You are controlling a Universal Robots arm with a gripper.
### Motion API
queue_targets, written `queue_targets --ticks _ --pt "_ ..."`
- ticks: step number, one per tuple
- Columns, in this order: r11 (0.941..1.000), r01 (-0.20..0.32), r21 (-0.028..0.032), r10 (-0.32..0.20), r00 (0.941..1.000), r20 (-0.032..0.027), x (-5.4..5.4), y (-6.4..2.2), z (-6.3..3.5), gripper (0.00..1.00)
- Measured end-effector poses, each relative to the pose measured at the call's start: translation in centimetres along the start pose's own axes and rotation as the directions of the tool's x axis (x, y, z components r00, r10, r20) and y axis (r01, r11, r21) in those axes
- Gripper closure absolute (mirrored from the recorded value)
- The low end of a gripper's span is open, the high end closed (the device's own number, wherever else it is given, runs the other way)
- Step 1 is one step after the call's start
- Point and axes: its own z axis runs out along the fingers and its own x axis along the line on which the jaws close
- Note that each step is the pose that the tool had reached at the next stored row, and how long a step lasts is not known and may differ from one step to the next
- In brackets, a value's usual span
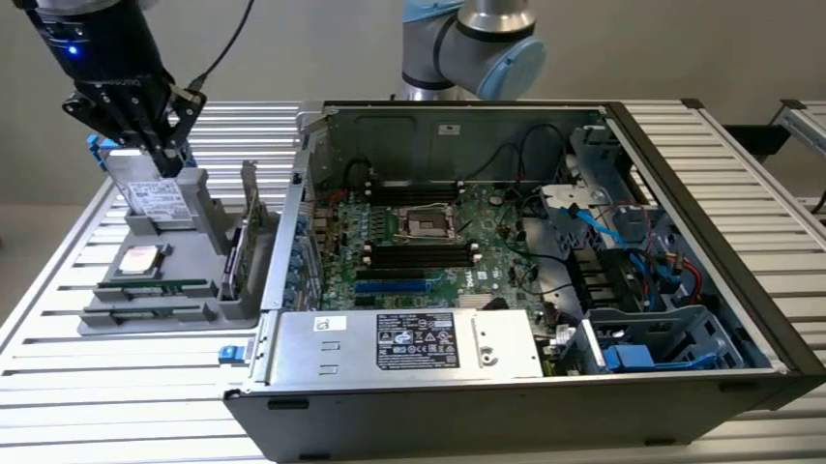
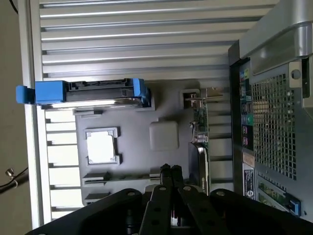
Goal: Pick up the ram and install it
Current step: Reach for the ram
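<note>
ram: thin green strip, lying flat in a slot at the near end of the gray tray in the exterior view | gripper: fingers pressed together, holding nothing, above the tray's far end, near the drive

Cut off by the exterior view's top edge: arm. Cropped at its bottom edge: computer case. Too small to read: print on the label. Cropped in the wrist view: tool body.
</note>
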Motion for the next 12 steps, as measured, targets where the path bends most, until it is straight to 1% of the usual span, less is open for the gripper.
queue_targets --ticks 12 --pt "0.9998 0.013 -0.0164 -0.013 0.9999 -0.0018 1.9 -2.96 0.64 0.9"
